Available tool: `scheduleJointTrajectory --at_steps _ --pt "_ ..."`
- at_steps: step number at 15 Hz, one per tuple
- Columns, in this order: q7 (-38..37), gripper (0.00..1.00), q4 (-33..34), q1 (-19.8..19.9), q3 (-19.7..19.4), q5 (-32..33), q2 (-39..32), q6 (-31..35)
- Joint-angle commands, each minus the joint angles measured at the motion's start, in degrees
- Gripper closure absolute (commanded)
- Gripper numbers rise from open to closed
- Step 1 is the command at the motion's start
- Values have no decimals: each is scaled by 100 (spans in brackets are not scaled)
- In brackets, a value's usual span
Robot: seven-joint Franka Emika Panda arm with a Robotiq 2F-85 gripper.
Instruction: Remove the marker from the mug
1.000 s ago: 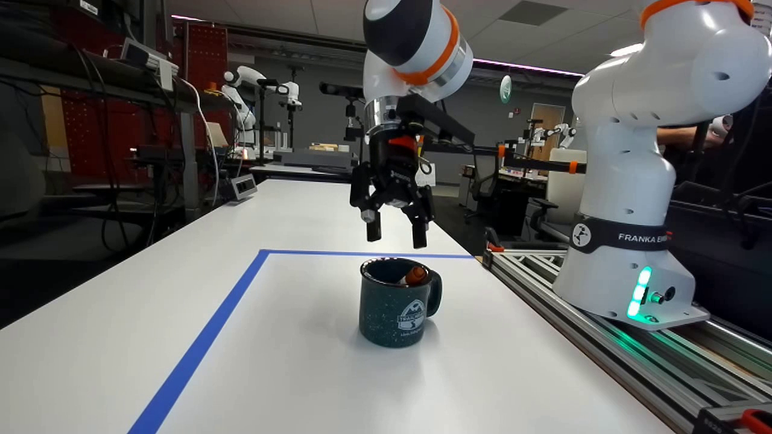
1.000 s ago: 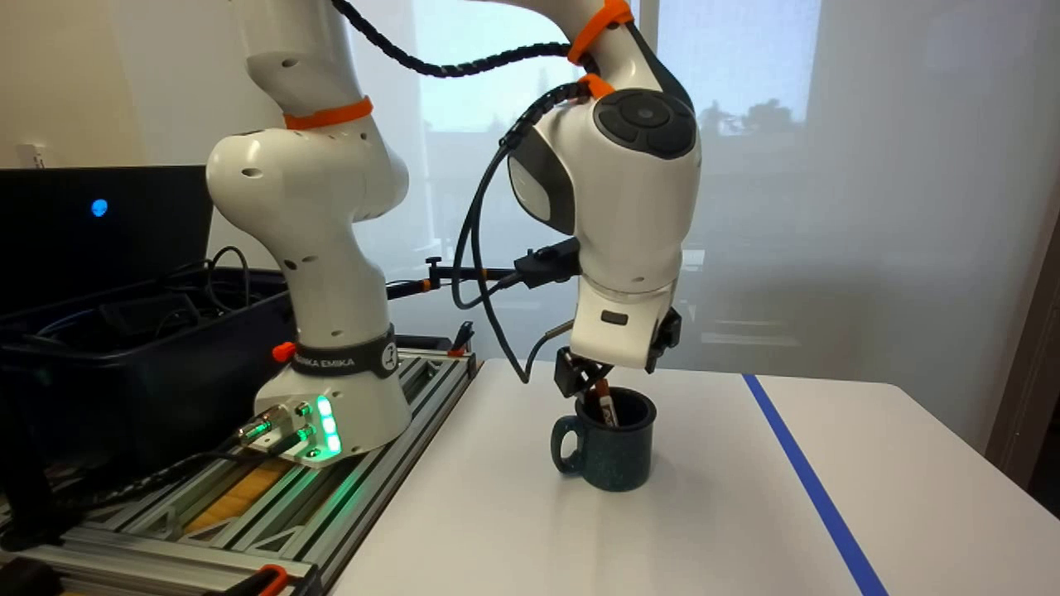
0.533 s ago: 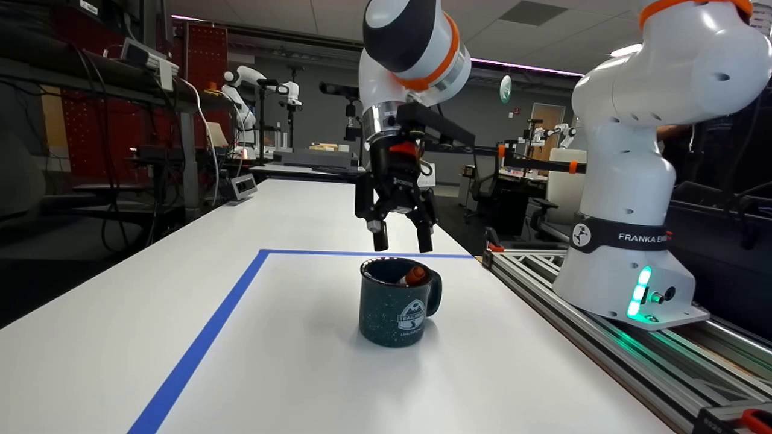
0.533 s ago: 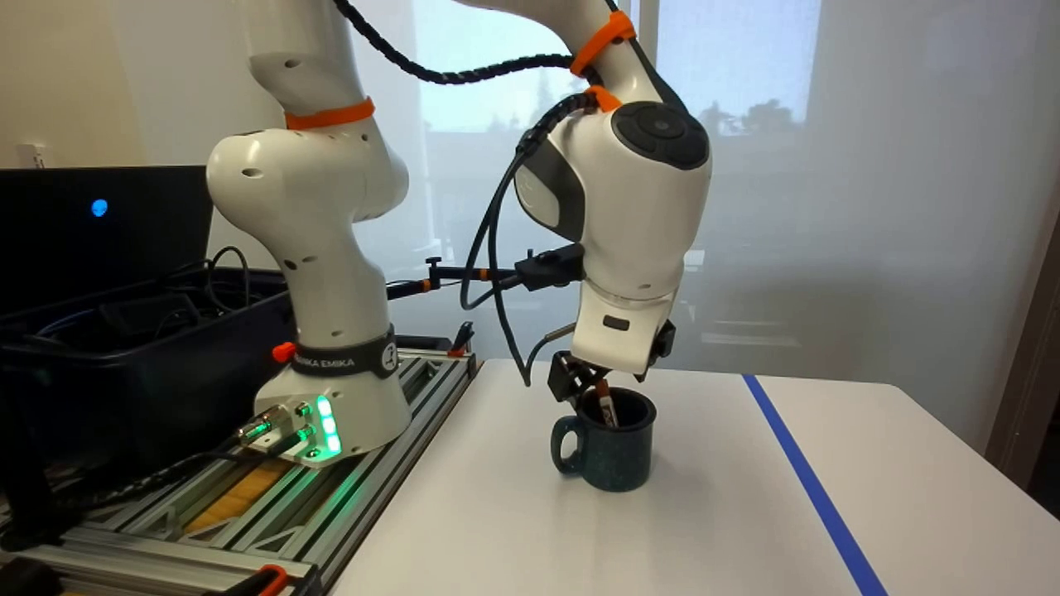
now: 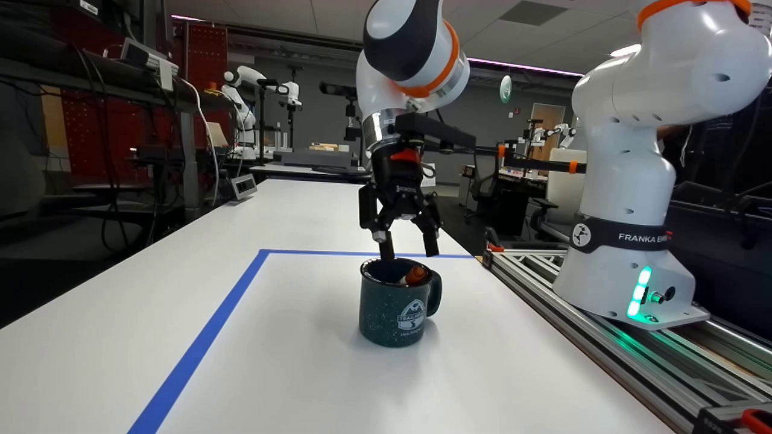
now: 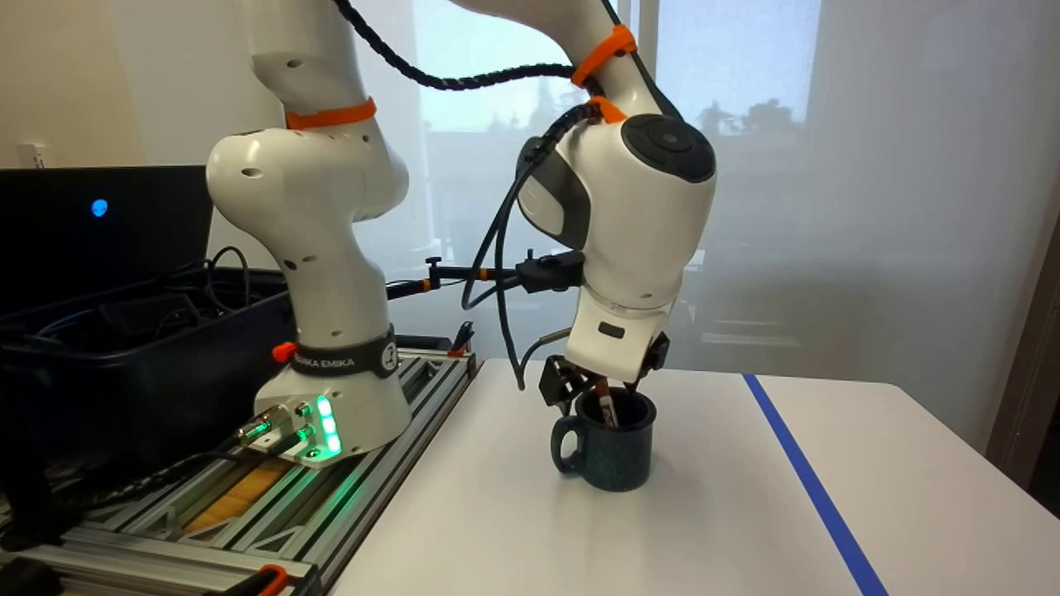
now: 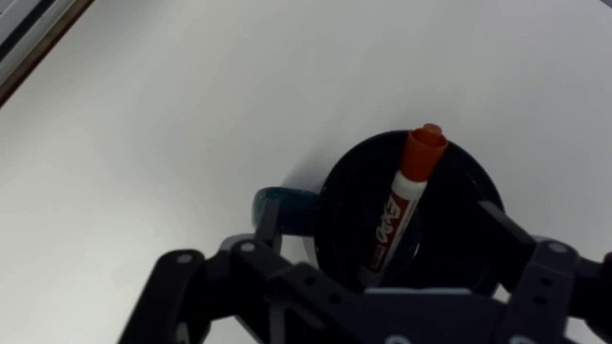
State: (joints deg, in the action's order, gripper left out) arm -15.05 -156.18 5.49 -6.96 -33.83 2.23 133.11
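The dark teal mug (image 5: 392, 316) stands upright on the white table in both exterior views (image 6: 619, 457); its pale logo shows in one. The red-orange-capped marker (image 7: 404, 191) leans inside the mug, cap up against the rim. Its cap also shows in both exterior views (image 5: 415, 275) (image 6: 603, 388). My gripper (image 5: 409, 253) is open and empty just above the mug. In the wrist view my gripper (image 7: 378, 205) has one finger over the mug's handle (image 7: 301, 212) and the other over the opposite side of the rim. The marker lies between the spread fingers, apart from both.
Blue tape lines (image 5: 224, 306) mark the white table (image 5: 289, 361) around the mug. The robot's metal base rail (image 5: 543, 283) runs along the table edge on the mug's handle side. A black bin (image 6: 149, 397) stands beside the robot base.
My gripper has moved down closer to the mug, and in an exterior view slightly right, its fingers staying open. The mug and marker have not moved.
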Motion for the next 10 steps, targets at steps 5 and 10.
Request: scheduleJointTrajectory --at_steps 5,10 --pt "-904 0 224 16 68 714 -49 -437" --pt "-1043 26 438 11 89 719 -159 -630"
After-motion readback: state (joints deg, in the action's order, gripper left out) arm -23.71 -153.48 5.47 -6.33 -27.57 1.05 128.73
